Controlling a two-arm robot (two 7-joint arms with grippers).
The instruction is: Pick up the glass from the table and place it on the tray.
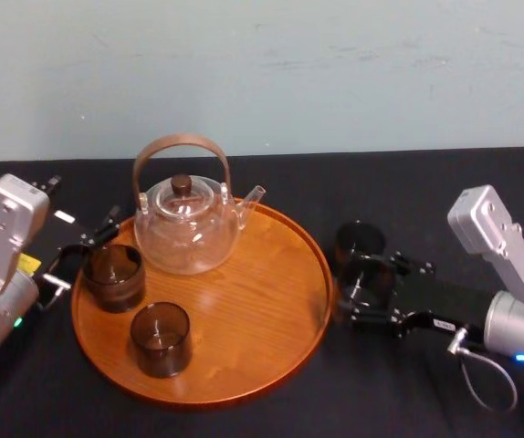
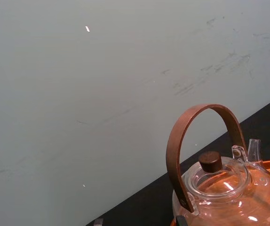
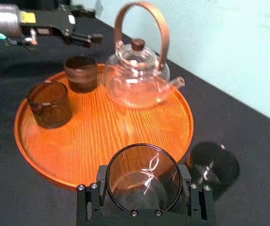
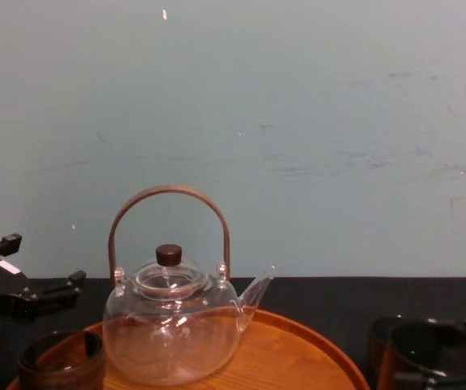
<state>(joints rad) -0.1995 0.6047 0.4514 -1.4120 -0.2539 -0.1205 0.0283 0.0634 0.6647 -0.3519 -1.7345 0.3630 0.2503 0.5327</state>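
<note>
**A:** Head view first. Why is the glass (image 1: 360, 245) sitting just off the tray's (image 1: 244, 301) right rim?

**B:** The right gripper (image 1: 353, 290) has it clamped from the side, fingers squeezed on the wall so the mouth faces up. It's over the table (image 1: 244, 178), not over the wood. I can't tell whether it's lifted or resting.

**A:** What's in the way?

**B:** The teapot (image 1: 187, 224) takes the back of the tray and two smoky tumblers (image 1: 114, 276) take the left. The right half is bare, so I'd guess that's the landing spot. The left gripper (image 1: 79, 251) idles by the left rim with its fingers spread, holding nothing.

**A:** Left wrist view?

**B:** The teapot's handle and lid close up, against the wall.

**A:** Right wrist view?

**B:** It looks forward over the gripped glass, with the rim just ahead (that low lip is the one thing to clear).

**A:** Chest view?

**B:** The glass is low on the right, beside the tray.
</note>
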